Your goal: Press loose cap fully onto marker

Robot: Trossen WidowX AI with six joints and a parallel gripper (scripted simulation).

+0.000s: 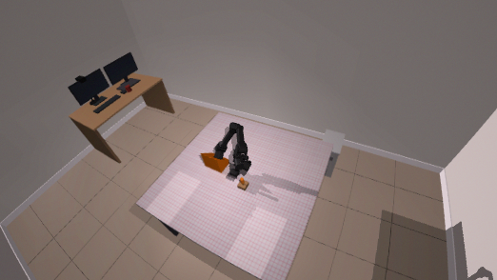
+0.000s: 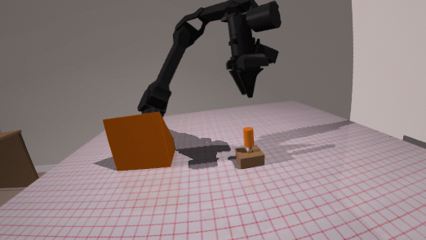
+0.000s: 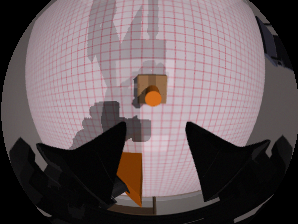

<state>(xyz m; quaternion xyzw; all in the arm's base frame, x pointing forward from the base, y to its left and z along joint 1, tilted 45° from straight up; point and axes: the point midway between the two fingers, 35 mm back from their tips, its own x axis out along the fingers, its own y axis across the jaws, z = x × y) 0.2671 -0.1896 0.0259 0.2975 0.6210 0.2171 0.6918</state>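
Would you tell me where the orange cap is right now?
The cap sits on the marker in the holder block, right of the orange box, below the raised open gripper.

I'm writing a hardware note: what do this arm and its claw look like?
The arm is matte black throughout, built of blocky angular links with a bulky cylindrical housing near the wrist. Its claw has two dark, wedge-shaped tapering fingers. No cables or markings are visible.

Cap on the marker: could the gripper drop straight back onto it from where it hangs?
Probably yes. The open gripper hangs above the orange cap, with nothing between them; the orange box sits well aside.
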